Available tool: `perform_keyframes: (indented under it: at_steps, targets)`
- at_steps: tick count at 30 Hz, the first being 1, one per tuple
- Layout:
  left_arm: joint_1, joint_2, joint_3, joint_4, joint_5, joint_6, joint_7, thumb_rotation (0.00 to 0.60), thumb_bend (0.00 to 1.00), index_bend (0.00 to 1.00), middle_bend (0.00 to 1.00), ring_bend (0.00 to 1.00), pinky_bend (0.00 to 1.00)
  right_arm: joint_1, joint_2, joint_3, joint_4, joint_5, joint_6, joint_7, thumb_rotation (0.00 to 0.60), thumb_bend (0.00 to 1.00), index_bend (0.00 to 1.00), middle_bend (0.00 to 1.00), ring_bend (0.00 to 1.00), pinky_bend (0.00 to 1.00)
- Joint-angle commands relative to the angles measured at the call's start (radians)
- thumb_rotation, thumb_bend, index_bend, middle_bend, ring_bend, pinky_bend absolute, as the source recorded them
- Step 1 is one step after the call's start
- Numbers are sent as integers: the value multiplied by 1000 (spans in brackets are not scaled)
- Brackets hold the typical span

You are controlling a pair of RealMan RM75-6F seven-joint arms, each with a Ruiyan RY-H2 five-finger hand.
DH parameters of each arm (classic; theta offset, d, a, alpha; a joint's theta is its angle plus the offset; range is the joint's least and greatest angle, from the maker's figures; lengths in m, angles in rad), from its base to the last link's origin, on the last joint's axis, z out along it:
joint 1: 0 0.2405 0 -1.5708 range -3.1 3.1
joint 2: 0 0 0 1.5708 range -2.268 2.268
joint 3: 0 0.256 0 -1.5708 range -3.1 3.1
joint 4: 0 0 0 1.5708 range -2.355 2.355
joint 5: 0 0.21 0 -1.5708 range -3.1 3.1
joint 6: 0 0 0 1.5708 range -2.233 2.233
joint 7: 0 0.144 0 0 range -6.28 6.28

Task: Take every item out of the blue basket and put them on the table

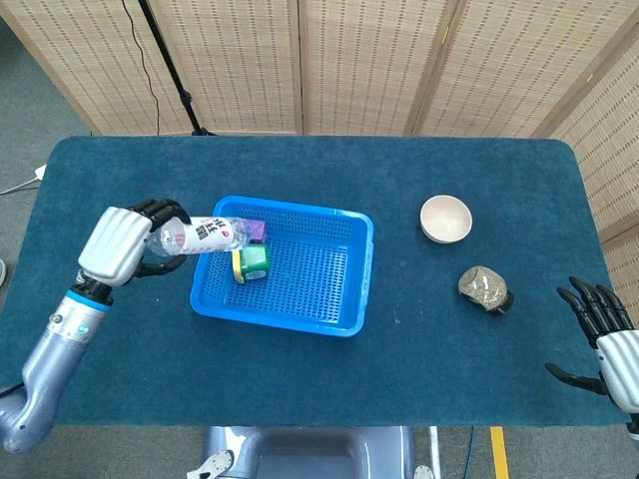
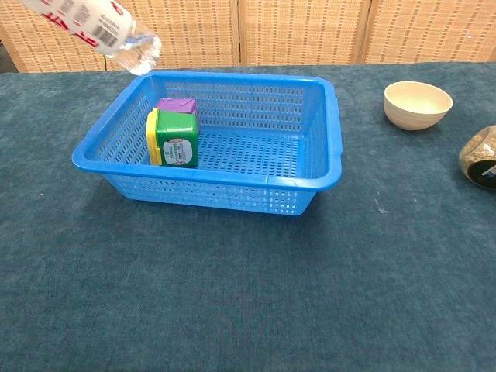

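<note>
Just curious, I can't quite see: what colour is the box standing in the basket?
The box is green with a yellow side and a white label; the chest view shows it best.

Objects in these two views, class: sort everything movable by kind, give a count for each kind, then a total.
Plastic bottle, held by the left hand: 1
Boxes, green and purple: 2
Blue basket: 1
Bowl: 1
Jar of grains lying on its side: 1
Total: 6

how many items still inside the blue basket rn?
2: a green-and-yellow box and a purple box behind it, both at the blue basket's left end. The bottle is lifted clear in the left hand. Nothing else visible inside.
</note>
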Motion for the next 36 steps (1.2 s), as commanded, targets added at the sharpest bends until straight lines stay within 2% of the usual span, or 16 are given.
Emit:
perform_keyframes:
  at_steps: [1,4,8,14,16,17,19,20,21,22,23,25,30,36]
  targets:
    - [37,56,-30,52,-31,25,-92,600,376,622,431,465,616,-1,1,-1,-2,-4,-1,-1,600,0,0,8,0,38]
    - [49,78,-40,114,-66,14,-138,600,376,622,431,465,616,-1,1,-2,-6,-9,-4,-5,600,0,0,8,0,37]
    - [31,58,-34,223,-100,-54,-177,600,376,622,431,464,616,0,-1,-8,-11,-23,-13,-17,600,0,0,8,0,38]
    - [-35,-27,-16,406,-182,-203,-148,600,377,622,432,459,616,4,-8,-14,-14,-27,-39,-43,600,0,0,8,0,41]
    - [-65,-75,-14,479,-224,-264,-136,600,375,615,407,430,616,10,-13,-13,-18,-25,-56,-50,600,0,0,8,0,46]
    - [-77,-95,-16,507,-239,-283,-136,600,363,581,355,381,607,12,-15,-13,-19,-23,-63,-54,600,0,0,8,0,47]
    - [-97,-136,-26,555,-251,-304,-156,600,317,408,181,223,520,16,-20,-14,-19,-21,-77,-65,600,0,0,7,0,48]
    - [-108,-162,-34,579,-243,-310,-189,600,275,242,83,117,419,19,-24,-14,-19,-18,-88,-72,600,0,0,7,0,48]
    - [-114,-174,-38,589,-231,-314,-216,600,242,145,35,61,342,20,-26,-14,-19,-15,-95,-75,600,0,0,7,0,48]
    - [-119,-182,-40,597,-216,-319,-245,600,187,43,1,9,230,22,-28,-13,-18,-12,-102,-78,600,0,0,7,0,48]
    - [-124,-187,-40,604,-199,-325,-269,600,134,0,0,0,141,23,-30,-13,-18,-10,-106,-82,600,0,0,7,0,48]
    - [-131,-186,-42,605,-167,-331,-318,600,76,0,0,0,62,25,-32,-11,-18,-6,-113,-88,600,0,0,7,0,48]
    - [-119,-142,-45,553,-61,-269,-416,600,57,0,0,0,50,24,-32,-8,-21,-3,-115,-91,600,0,0,7,0,48]
    - [-87,-41,-11,402,51,-215,-444,600,57,0,0,0,49,21,-24,-8,-26,-10,-106,-78,600,0,0,7,0,48]
